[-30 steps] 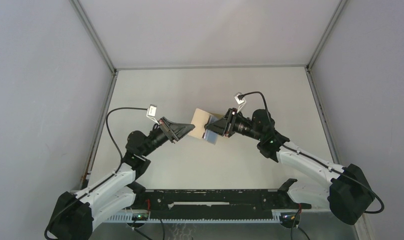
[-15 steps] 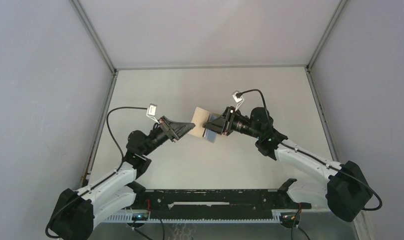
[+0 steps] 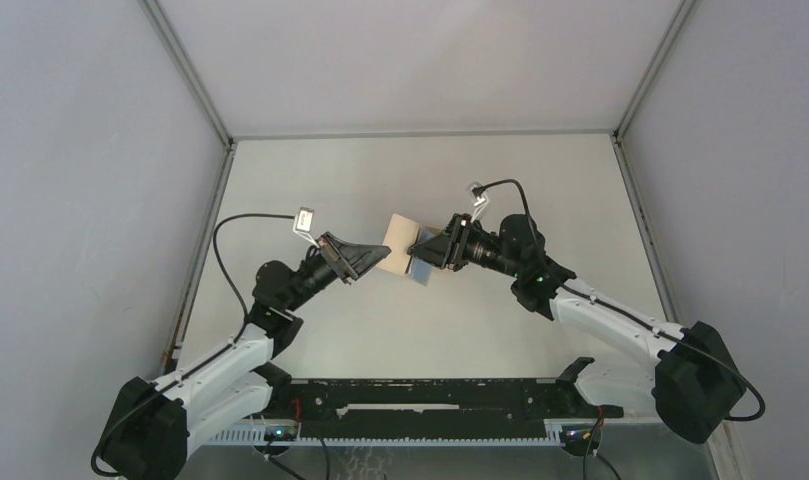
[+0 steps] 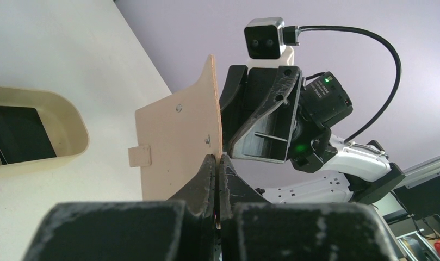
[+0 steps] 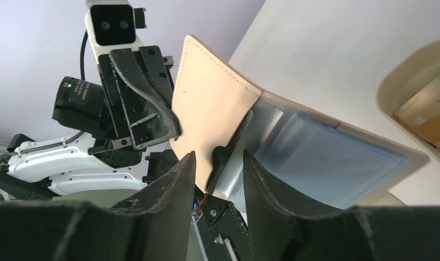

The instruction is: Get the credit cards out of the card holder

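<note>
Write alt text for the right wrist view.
A tan holder is held open, a light blue card showing inside it. The left gripper pinches its far flap, and the right gripper has its jaws apart around the near edge. A tan tray sits at right on the table.

Tan card holder [image 3: 398,240] open, aloft; light blue card [image 5: 326,160] inside; black card [image 4: 16,133] in tray [image 4: 76,117].

Your table [image 3: 420,330] is a plain off-white surface with grey walls on three sides. Lying on it you have a tan oval tray [image 4: 79,136], probably near the middle; from above it's mostly hidden.
</note>
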### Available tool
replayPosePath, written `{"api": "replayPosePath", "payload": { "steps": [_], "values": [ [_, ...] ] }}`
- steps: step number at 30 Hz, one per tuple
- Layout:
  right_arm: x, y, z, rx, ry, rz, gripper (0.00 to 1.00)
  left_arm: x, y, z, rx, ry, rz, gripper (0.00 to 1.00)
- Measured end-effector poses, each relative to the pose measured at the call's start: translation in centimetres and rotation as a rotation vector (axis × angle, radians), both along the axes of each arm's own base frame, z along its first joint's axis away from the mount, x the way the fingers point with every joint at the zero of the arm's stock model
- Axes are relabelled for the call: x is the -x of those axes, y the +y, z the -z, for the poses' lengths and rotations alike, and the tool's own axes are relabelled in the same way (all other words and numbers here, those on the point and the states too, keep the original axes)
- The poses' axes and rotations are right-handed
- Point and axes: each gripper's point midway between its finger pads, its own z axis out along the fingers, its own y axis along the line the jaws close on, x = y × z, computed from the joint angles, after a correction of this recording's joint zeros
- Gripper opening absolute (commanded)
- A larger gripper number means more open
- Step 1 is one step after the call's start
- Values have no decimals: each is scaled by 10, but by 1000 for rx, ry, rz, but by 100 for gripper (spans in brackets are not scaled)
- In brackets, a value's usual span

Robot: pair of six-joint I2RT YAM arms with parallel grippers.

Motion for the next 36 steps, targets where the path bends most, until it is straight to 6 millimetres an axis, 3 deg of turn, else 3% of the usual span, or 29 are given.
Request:
{"api": "replayPosePath", "payload": {
  "steps": [6,18,27,36],
  "values": [
    [-3,3,8,10,20,2,45,0,0,-1,1,-2,0,0],
    [-1,5,-2,-23,-15,-23,32,-1,-1,-6,24,-15,2,0],
    [0,5,0,-15,-5,-29,27,-2,1,5,19,-4,-7,0],
    [-4,-3,-4,-16,-9,-10,14,-2,0,14,11,9,-4,0]
  ]
}}
